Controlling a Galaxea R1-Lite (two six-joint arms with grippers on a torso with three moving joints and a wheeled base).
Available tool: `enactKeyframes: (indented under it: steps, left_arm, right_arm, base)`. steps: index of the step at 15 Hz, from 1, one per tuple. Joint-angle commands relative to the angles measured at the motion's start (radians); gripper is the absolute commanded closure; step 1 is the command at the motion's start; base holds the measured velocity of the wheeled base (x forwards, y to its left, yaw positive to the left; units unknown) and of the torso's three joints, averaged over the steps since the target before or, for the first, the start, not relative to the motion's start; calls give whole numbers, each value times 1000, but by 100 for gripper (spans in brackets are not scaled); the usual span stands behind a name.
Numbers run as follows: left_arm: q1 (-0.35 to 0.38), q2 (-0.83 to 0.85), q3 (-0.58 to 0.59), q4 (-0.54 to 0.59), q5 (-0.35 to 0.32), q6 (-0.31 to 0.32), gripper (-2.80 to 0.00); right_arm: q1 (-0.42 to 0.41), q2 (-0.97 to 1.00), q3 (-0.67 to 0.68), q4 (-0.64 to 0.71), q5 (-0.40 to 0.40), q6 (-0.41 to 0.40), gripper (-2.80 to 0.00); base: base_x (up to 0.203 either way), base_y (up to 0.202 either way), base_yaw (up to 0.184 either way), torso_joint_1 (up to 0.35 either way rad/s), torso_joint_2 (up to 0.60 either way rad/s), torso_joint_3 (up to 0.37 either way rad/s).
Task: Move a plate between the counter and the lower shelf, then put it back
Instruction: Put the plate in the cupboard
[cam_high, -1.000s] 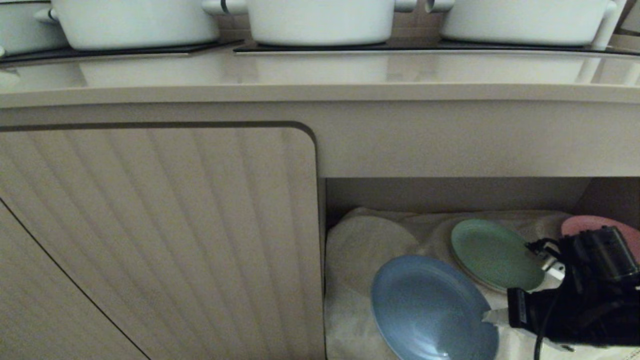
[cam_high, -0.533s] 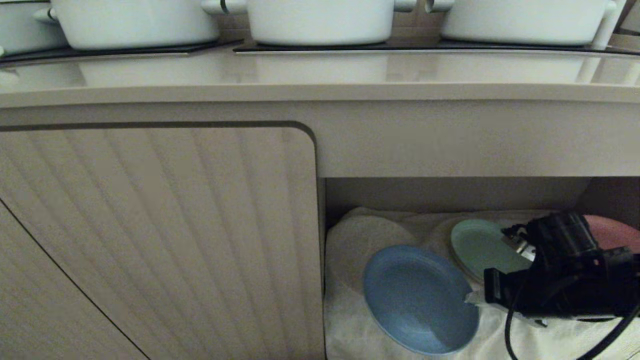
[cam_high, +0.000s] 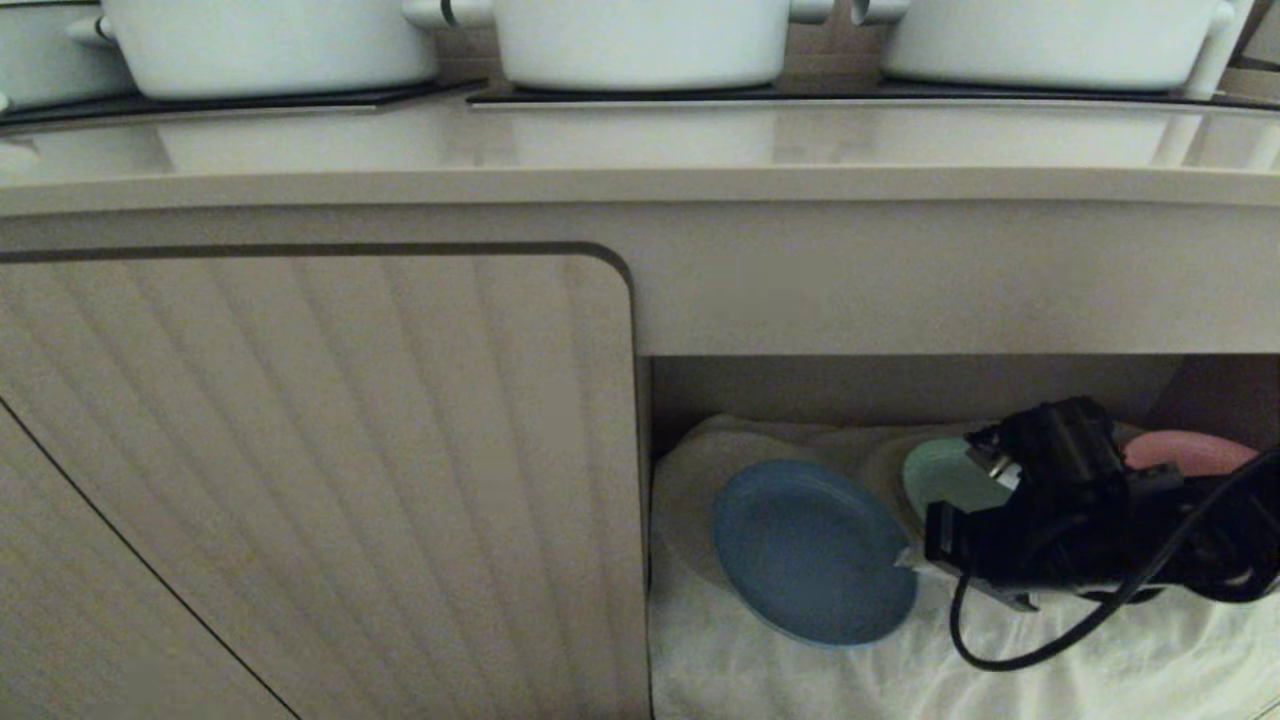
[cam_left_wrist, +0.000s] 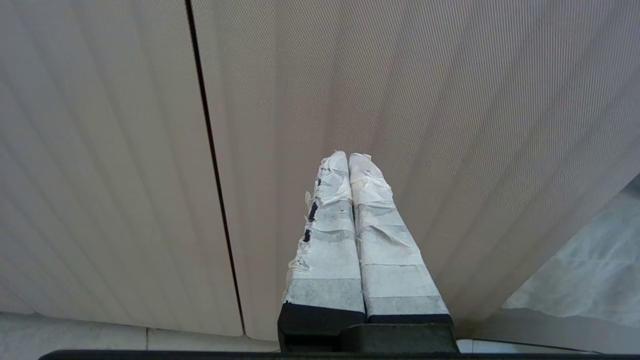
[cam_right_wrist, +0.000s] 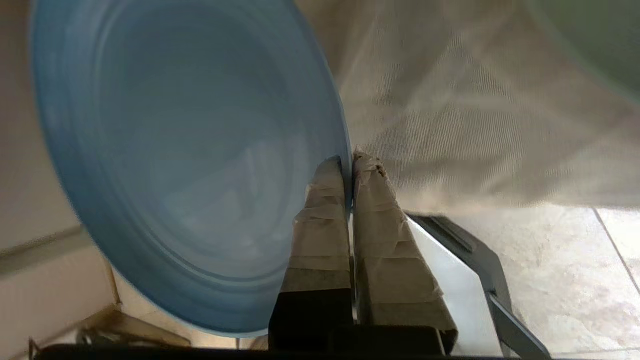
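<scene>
inside the shelf (cam_high: 900, 385), a low recess floored with a wrinkled white cloth (cam_high: 800, 680), the plate (cam_high: 805, 550) hangs tilted near the left wall, pinched at its right rim by the right gripper (cam_high: 912, 560). the wrist view shows the taped fingers (cam_right_wrist: 320, 220) closed tight on that rim, one on each face of it. the plate is small, round, matte light blue, with a low raised rim and faint rings across its well. behind it in the recess, a green plate (cam_high: 945, 475) lies partly hidden by the black arm, and a pink plate (cam_high: 1185, 450) shows at the far right; a pale round shape lies on the cloth behind the blue one, too dim to name. a black cable (cam_high: 1040, 650) loops from the arm over the cloth. above, the counter (cam_high: 640, 150) carries white pots (cam_high: 640, 40) on dark cooktop panels. the left gripper (cam_left_wrist: 348, 160) is parked with its taped fingers pressed together, holding nothing, before a ribbed beige cabinet door (cam_left_wrist: 400, 100).
</scene>
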Motion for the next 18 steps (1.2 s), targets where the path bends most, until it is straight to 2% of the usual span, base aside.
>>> enactKeyframes:
  steps: [1, 3, 18]
  left_arm:
    - [0, 0, 0, 0, 1, -1, 0]
    - [0, 0, 0, 0, 1, -1, 0]
    - [0, 0, 0, 0, 1, -1, 0]
  right_arm:
    - [14, 42, -34, -2, -14, 22, 0]
    - [33, 67, -67, -2, -22, 46, 0]
    - [38, 197, -209, 2, -41, 49, 0]
  base:
    - [0, 0, 0, 0, 0, 0]
    - [0, 0, 0, 0, 0, 0]
    - [0, 0, 0, 0, 0, 0]
